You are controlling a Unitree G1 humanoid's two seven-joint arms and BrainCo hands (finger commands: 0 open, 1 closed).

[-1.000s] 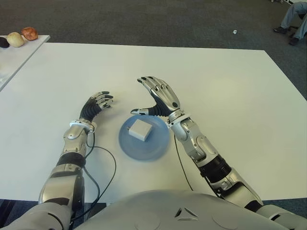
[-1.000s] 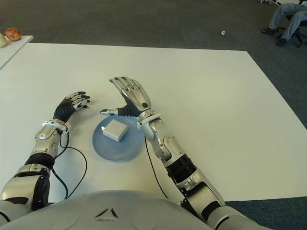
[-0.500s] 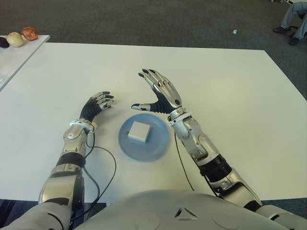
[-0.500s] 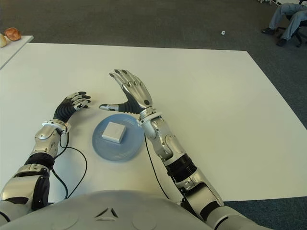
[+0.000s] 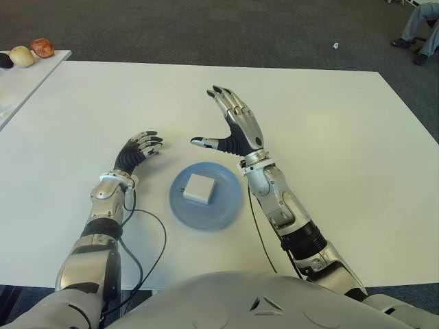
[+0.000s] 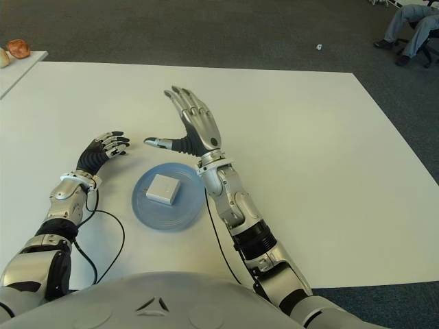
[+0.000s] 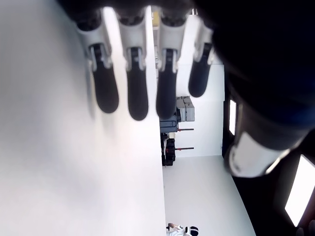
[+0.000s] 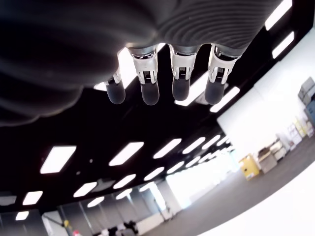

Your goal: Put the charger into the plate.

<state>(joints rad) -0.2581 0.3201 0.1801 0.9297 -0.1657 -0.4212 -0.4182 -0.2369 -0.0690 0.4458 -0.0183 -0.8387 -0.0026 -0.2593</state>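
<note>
Here I have the left hand (image 5: 139, 149) idle on the table (image 5: 343, 137), just left of the plate (image 5: 226, 205), fingers loosely extended and holding nothing, out of the way. The white charger (image 5: 200, 188) lies flat near the middle of the blue plate, so I judge the placing done. My right hand (image 5: 233, 130) is raised beyond the plate's far rim, fingers spread wide, thumb out, empty, clear of the charger so nothing nudges it.
</note>
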